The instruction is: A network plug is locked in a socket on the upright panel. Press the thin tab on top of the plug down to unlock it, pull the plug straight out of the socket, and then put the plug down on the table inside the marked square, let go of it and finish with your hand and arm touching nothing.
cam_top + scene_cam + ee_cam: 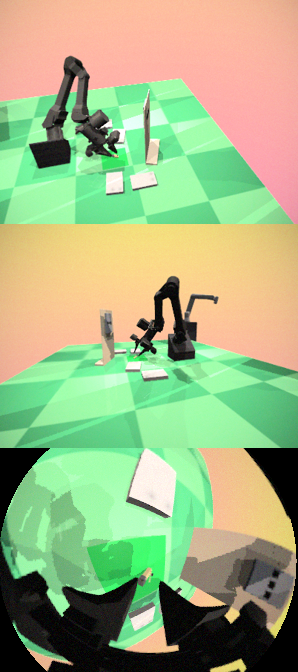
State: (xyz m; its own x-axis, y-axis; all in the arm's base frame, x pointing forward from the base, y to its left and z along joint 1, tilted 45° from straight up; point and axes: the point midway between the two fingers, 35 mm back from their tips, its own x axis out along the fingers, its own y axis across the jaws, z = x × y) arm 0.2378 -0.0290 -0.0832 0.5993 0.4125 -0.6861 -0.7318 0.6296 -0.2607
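Observation:
The small tan plug (116,156) (136,357) (146,576) is out of the socket. It appears to lie on the table within the green marked square (113,164) (112,560), near the middle of it. My gripper (114,153) (136,354) (148,581) is open and low over the square. In the wrist view the plug shows between and just beyond the two parted fingertips, with a gap to the right one; whether the left tip touches it is hard to tell. The socket block (108,323) (270,583) on the upright panel (147,130) (107,348) (207,560) holds no plug that I can see.
Flat white plates lie around the square: two on one side (114,182) (144,180) and two on the other, near the arm (119,136) (108,124). The panel stands beyond the fingertips, on its tan foot (153,152). Another grey arm (202,297) stands in the background.

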